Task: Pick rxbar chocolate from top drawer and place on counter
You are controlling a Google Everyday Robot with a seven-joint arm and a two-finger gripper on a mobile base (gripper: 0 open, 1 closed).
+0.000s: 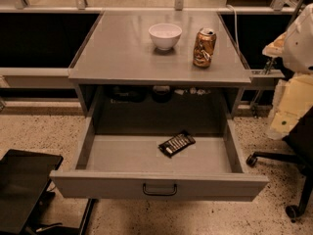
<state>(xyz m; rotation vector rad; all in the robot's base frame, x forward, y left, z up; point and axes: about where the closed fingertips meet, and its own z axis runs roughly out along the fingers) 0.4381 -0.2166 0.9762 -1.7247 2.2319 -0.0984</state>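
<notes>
Arm (302, 38) at the far right edge of the camera view, bulky white and cream, only partly in frame, level with the surface (122, 53) and just off its right side. End effector (292, 106) just off the right edge of the surface at about its level, thin dark fingers pointing down, apart from everything on or in the cabinet. Cannot tell how far open, nor whether anything is gripped.

Top drawer pulled well out toward the camera, grey and shallow, with a dark bail handle (160, 190) at the middle of its front panel. On the drawer floor, the rxbar chocolate (176, 144): flat, black wrapper with pale lettering facing up, angled diagonally, right of centre and toward the back, touching no wall.

On the surface above, a white bowl (165, 35) upright near the middle rear, mouth up. Just to its right and apart from it, a dented copper-gold can (204, 48), upright. In the dark recess under the surface, behind the drawer, a few dim shapes too indistinct to name.

At lower left on the speckled floor, a black flat panel (24, 185) with rounded corners. At lower right, the wheeled base of a black chair (281, 156).
</notes>
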